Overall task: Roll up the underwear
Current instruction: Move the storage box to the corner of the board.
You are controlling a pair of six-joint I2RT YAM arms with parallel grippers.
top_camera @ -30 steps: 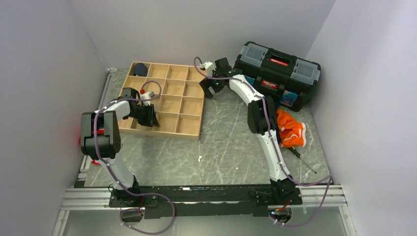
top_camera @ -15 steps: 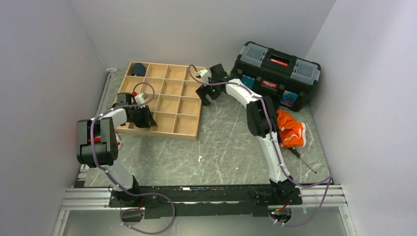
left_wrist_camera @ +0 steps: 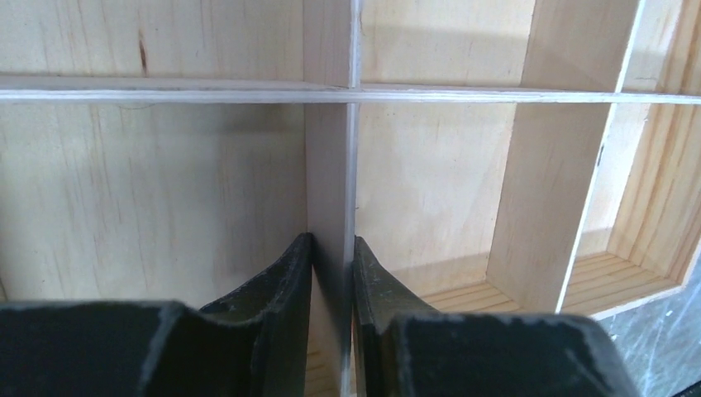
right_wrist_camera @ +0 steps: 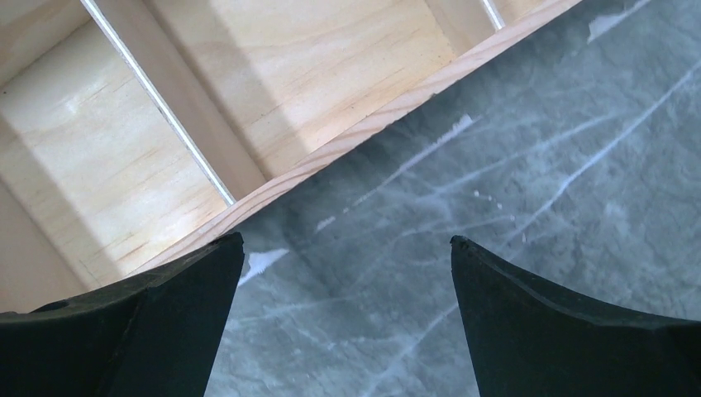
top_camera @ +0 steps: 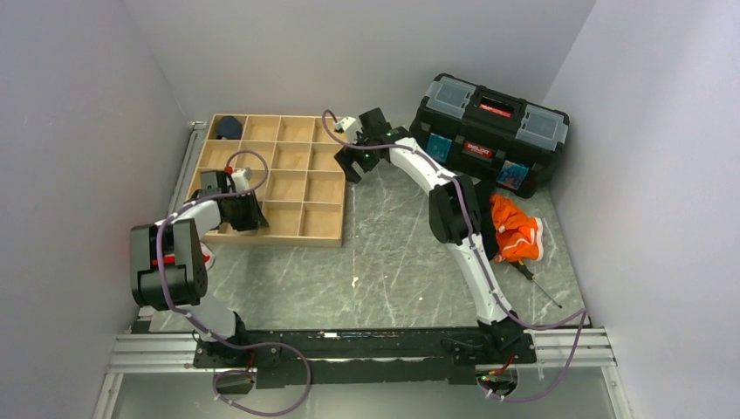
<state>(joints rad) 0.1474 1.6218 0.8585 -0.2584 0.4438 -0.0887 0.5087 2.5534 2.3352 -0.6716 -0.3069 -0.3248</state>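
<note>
Left hand (left_wrist_camera: 331, 246): pressed onto a divider (left_wrist_camera: 331, 165) in the near left part of the tray (top_camera: 288, 237), one finger in each of two neighbouring compartments.
Right hand (right_wrist_camera: 346, 241): spread wide and holding nothing, hovering over the surface (top_camera: 393, 262) just off the tray's right rim, towards its far end.
Underwear: not plainly in view. A red-and-white scrap (top_camera: 206, 256) peeks out beside the left arm at the tray's near left corner, and I cannot tell whether that is it.
Step in hand: by my reading, shifting the tray by its divider to set things up, with rolling not yet begun.
Doing it well:
- Hold the pinch low on the divider, where thin wood bends least.
- Slide the tray flat over the surface rather than lifting one side, so the navy bundle (top_camera: 229, 127) in the far left compartment does not tip out.
- Pull slowly and straight, since a twist could crack the joint.
- Hold the right hand off the rim, or use it only to steady that edge.
- Mind the left elbow so it does not drag over the scrap below it.
Risk: the divider is slim and may slip from the fingers or snap if jerked.
Writing: the toolbox (top_camera: 493, 131) has red labels with white lettering on its handle and front, too small to read. The blue stickers on its front are also unreadable.
Tray: bare wood, no marks or writing seen.
</note>
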